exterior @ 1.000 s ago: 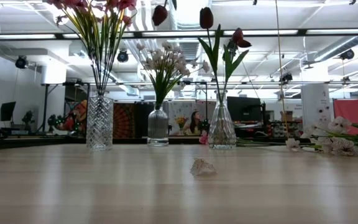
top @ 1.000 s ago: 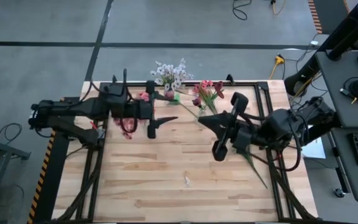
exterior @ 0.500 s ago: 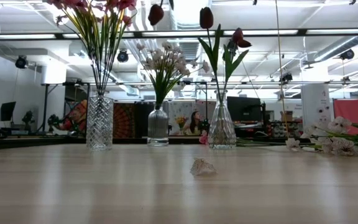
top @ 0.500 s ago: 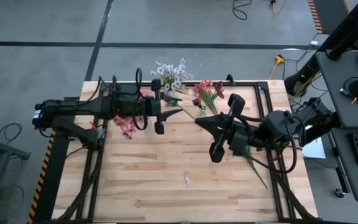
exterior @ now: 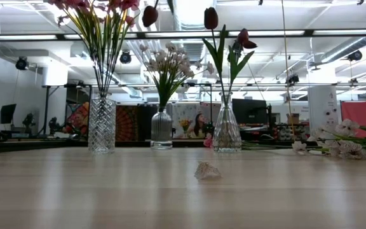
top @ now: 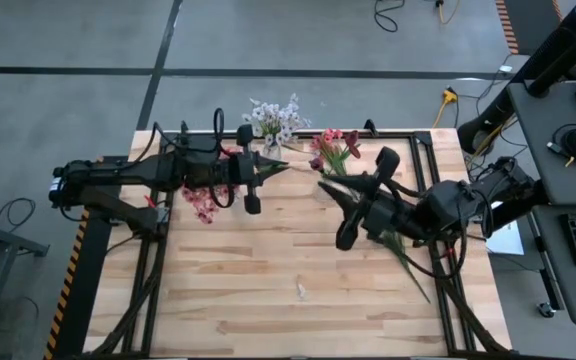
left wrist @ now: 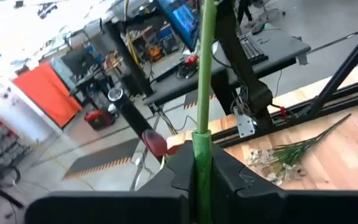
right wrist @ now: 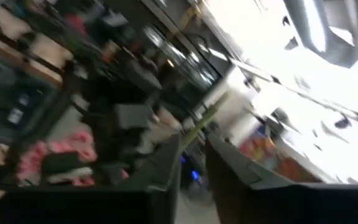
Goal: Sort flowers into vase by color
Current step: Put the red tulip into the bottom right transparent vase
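Green stalk (top: 286,168) is seen in the high view, pinched by the left gripper (top: 265,172) near the far edge of the worktop (top: 268,270), just beside the white-lilac bunch (top: 274,119). The right gripper (top: 334,190) is placed close by, at the stalk's other end, near the red tulips (top: 334,147); its fingers are slightly parted and opening. A pink cluster (top: 202,203) is seen under the left arm, toward the left edge. More loose stems (top: 408,262) are lying under the right arm, toward the right edge.

Low view: three glass vases are lined up along the far edge: pink blossoms (exterior: 100,13) in the left vase (exterior: 101,124), white-lilac ones in the middle vase (exterior: 161,129), dark red tulips in the right vase (exterior: 227,128). One dark red bloom (exterior: 150,15) is held aloft between the pink and white bunches, not yet in a vase. Loose white blossoms (exterior: 335,145) are left lying at the right edge. A small scrap (exterior: 207,170) is seen mid-worktop.

Left wrist view: the stalk is clamped tight between the shut fingers (left wrist: 225,174); loose stems are visible on the wood beyond.

Right wrist view: too blurred for a grip to be judged.

Judged: sorting is well along, the red stem is in transit and several loose stems are left.
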